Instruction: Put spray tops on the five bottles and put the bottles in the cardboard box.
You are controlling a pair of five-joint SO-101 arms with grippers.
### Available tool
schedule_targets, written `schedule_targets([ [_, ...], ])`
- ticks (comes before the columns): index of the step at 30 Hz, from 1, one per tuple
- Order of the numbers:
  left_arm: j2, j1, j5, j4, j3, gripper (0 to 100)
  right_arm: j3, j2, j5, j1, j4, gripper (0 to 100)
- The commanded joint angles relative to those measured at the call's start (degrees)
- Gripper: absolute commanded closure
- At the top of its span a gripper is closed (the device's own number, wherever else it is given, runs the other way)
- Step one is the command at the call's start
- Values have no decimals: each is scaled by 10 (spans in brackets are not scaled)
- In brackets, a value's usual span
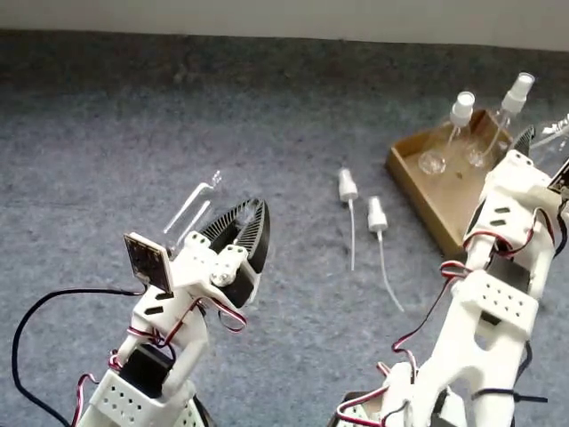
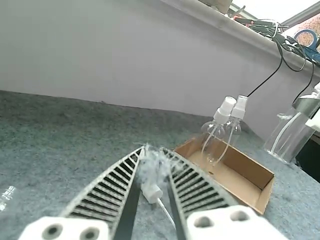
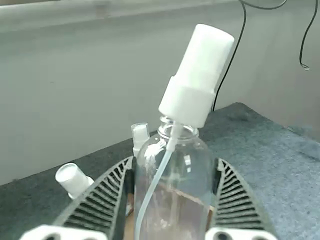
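Observation:
My right gripper is shut on a clear bottle whose white spray top sits tilted in the neck. In the high view this gripper hangs at the right edge of the cardboard box. Two bottles with spray tops stand in the box. Two loose spray tops lie on the carpet between the arms. A bare clear bottle lies beside my left gripper, which is shut on nothing, with its tips touching. The left wrist view shows one loose spray top beyond its fingers.
Grey carpet covers the table, with a pale wall along the far edge. The box is at the far right, and the held bottle hangs just past it. Open carpet lies at the far left and middle.

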Motion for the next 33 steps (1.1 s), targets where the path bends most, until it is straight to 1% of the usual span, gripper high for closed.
schedule_targets([
  [1,-5,-9,5,-8,12,995,-38,49,6,10,-77,868],
  [10,-5,-9,4,-7,12,995,-42,220,6,10,-287,868],
  [14,-5,-8,4,10,12,995,-43,284,7,10,-368,868],
  [18,-5,-9,3,10,12,995,-47,325,7,10,-381,868],
  [26,-5,-8,3,11,12,995,-149,416,7,23,-381,868],
  [31,-5,-7,3,11,12,995,-205,480,74,28,-381,868],
  [33,-5,-7,3,11,12,995,-225,502,76,29,-381,868],
])
